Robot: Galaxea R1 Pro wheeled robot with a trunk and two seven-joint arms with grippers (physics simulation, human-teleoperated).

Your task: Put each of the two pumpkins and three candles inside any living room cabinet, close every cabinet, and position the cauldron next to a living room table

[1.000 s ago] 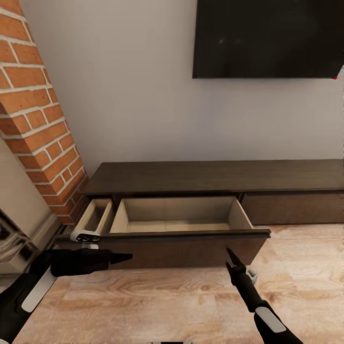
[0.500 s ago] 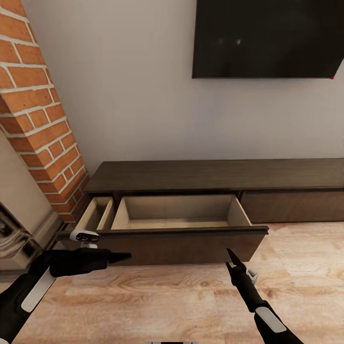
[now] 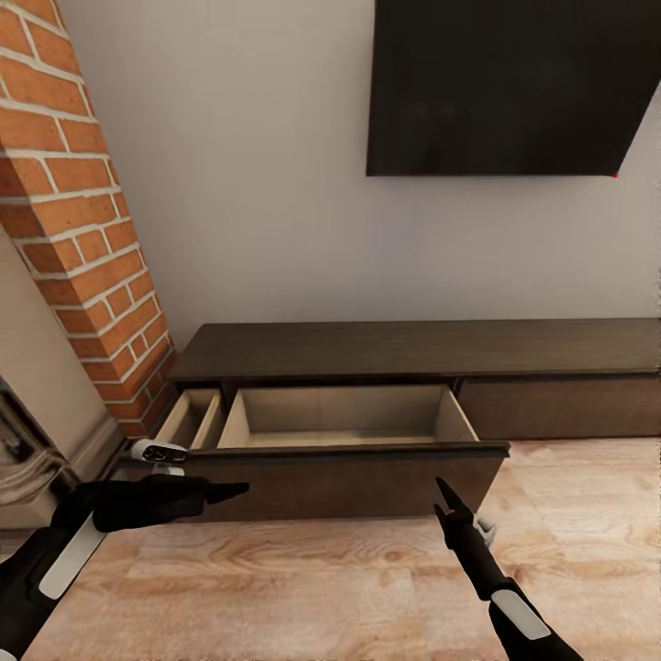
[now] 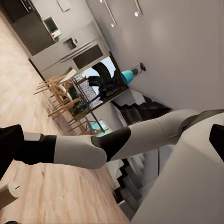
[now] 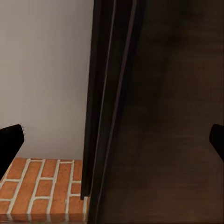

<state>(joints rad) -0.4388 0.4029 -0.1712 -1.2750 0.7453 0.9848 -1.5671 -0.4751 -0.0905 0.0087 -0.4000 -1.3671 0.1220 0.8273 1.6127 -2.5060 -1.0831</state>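
Against the pale wall stands the cabinet (image 3: 413, 344), long, low and dark brown, and we use it as our landmark. Its wide middle drawer (image 3: 349, 418) is pulled out toward us and shows a pale beige inside with nothing in it. Just beside this drawer, on the side of the brick column (image 3: 83, 229), a narrow drawer (image 3: 191, 418) is also pulled out. The front at the other end of the cabinet sits flush. Above the cabinet a dark screen (image 3: 505, 83) hangs on the wall.

Our left gripper (image 3: 229, 491) hangs in front of the open drawer's front panel, low and near the narrow drawer, pointing sideways along the panel; its fingers are spread wide apart with nothing between them. Our right gripper (image 3: 442, 491) points up toward the same panel, near its other end. From the head its fingers look close, but in the right wrist view 2 dark fingertips (image 5: 11, 140) stand far apart at the edges, with the cabinet's dark wood (image 5: 163, 116) between them, so we read them as spread wide and holding nothing.
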